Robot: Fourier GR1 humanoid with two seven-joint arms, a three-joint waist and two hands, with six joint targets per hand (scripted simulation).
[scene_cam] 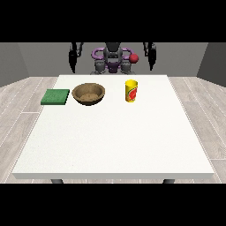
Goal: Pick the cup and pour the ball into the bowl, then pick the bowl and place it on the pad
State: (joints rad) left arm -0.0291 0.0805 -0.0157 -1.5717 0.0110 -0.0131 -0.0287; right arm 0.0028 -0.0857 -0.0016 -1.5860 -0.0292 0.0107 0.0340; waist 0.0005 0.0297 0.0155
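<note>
Grey walls and a pale plank floor are seen behind and around a large white bench (110, 141). On its far half, three things are set in a row, well apart from the near edge. At the right of the row a yellow cup (131, 91) stands upright, marked with a red patch on its side; whether a ball lies inside cannot be told. To its left, with a clear gap between them, a round brown wooden bowl (88, 93) is placed, its hollow facing up. Further left, just beside the bowl but not touching it, a flat green square pad (55, 96) lies on the bench. A red ball is seen beyond the cup, near the robot's body. The robot hand at the view's left (73, 58) and the robot hand at the view's right (152, 55) are held beyond the far edge, hanging beside the body, away from every object; nothing is held, and whether the fingers are spread or curled cannot be told.
</note>
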